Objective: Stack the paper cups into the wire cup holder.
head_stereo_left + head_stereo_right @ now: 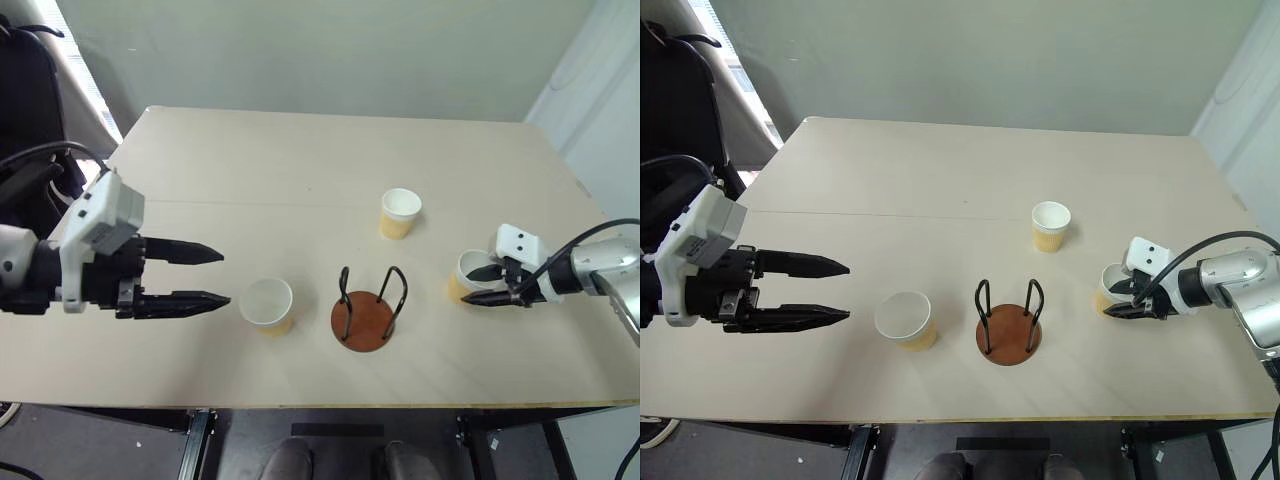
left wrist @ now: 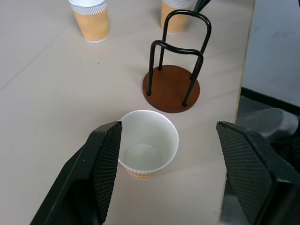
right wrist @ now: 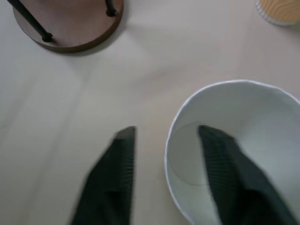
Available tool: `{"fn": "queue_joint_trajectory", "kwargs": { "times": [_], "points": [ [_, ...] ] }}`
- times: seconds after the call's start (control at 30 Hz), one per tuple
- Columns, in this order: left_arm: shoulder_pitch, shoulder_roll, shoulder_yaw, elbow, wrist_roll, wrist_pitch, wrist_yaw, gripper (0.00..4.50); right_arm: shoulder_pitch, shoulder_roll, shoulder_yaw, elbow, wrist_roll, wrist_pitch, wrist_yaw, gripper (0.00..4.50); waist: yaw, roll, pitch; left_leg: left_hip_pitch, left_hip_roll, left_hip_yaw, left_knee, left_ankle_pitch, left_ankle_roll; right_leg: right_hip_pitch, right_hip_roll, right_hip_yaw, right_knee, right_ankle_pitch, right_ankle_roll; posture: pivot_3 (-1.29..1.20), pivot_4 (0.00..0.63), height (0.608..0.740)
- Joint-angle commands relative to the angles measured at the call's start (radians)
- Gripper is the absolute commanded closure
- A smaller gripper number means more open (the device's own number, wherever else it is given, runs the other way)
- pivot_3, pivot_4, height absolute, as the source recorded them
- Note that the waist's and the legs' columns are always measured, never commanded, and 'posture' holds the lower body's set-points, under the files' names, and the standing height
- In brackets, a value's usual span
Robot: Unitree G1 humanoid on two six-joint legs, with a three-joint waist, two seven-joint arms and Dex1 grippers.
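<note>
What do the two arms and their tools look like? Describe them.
The left tool has two long, tapering black fingers with ribbed inner pads on a black base, behind it a boxy white housing and black cables. The right tool is black too, with a small white housing bearing two dark dots, a black cable and a silver-grey forearm.

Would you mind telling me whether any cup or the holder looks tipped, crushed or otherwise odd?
Nothing stands out. All three paper cups stand upright and undented on the table, and the wire cup holder sits flat, empty. The right tool straddles one cup's wall.
</note>
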Motion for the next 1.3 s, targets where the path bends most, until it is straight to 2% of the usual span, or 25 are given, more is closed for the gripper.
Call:
{"fn": "queue_joint_trajectory", "kwargs": {
  "times": [0.03,0.07,0.1,0.2,0.4,0.47,0.57,0.7,0.8,1.3],
  "points": [
    [-0.003,0.019,0.015,0.011,0.000,-0.032,-0.002,1.05,-0.024,0.000,-0.030,-0.035,0.002,-0.007,0.007,3.95,0.000,0.000,0.000,0.000,0.000,0.000,0.000,0.000,0.000,0.000,0.000,0.000,0.000,0.000,0.000,0.00,0.150,0.740],
    [-0.004,0.020,0.011,0.016,0.002,-0.037,-0.002,1.05,-0.027,0.000,-0.036,-0.044,0.009,-0.001,0.011,4.35,0.000,0.000,0.000,0.000,0.000,0.000,0.000,0.000,0.000,0.000,0.000,0.000,0.000,0.000,0.000,0.00,0.150,0.740],
    [-0.004,0.021,0.009,0.018,0.002,-0.041,-0.001,1.05,-0.029,-0.012,-0.050,-0.063,0.024,0.008,0.023,4.47,-0.001,0.000,0.000,0.000,0.000,0.000,0.000,0.000,0.000,0.000,0.000,0.000,0.000,0.000,0.000,0.00,0.150,0.740],
    [-0.003,0.024,0.009,0.021,-0.001,-0.048,-0.002,1.05,-0.039,-0.054,-0.102,-0.122,0.092,0.056,0.075,4.47,0.000,0.000,0.000,0.000,0.000,0.001,-0.001,0.000,-0.001,-0.001,0.000,0.000,0.000,0.000,-0.001,0.00,0.150,0.740],
    [0.029,0.047,0.008,0.044,0.030,-0.073,-0.012,1.05,-0.273,-0.127,-0.240,-0.253,0.365,0.229,0.188,4.47,-0.001,0.001,0.001,-0.002,0.000,0.003,-0.006,0.001,-0.002,-0.005,0.001,0.002,0.000,-0.001,-0.002,0.00,0.150,0.740],
    [0.030,0.047,0.001,0.046,0.031,-0.080,-0.011,1.05,-0.361,-0.090,-0.241,-0.290,0.429,0.262,0.170,4.47,-0.003,0.000,0.000,0.000,0.001,0.003,-0.010,0.001,-0.003,-0.004,0.002,0.002,-0.001,-0.003,-0.005,0.00,0.150,0.740],
    [0.017,0.046,-0.021,0.053,0.030,-0.091,-0.006,1.05,-0.457,0.027,-0.208,-0.356,0.518,0.317,0.096,4.47,-0.011,-0.001,0.000,0.003,0.003,0.003,-0.012,0.001,-0.005,-0.004,0.004,0.002,0.000,-0.005,-0.008,0.00,0.150,0.740],
    [0.000,0.042,-0.050,0.058,0.028,-0.099,0.008,1.05,-0.452,0.122,-0.094,-0.414,0.474,0.313,0.046,4.47,-0.016,-0.001,0.000,0.004,0.005,0.002,-0.012,0.002,-0.006,-0.004,0.006,0.001,0.000,-0.005,-0.008,0.00,0.150,0.740],
    [-0.001,0.044,-0.053,0.058,0.026,-0.099,0.011,1.05,-0.421,0.115,-0.027,-0.412,0.409,0.264,0.069,4.47,-0.012,-0.001,0.000,0.003,0.005,0.000,-0.012,0.002,-0.006,-0.004,0.005,0.000,0.000,-0.005,-0.008,0.00,0.150,0.740],
    [0.055,0.038,0.012,0.025,0.014,-0.076,0.031,1.05,-0.391,0.146,0.056,-0.397,0.335,0.212,0.107,4.47,-0.016,-0.001,0.000,0.002,0.005,0.000,-0.013,0.002,-0.006,-0.005,0.004,-0.001,0.001,-0.005,-0.009,0.00,0.150,0.740]
  ]
}}
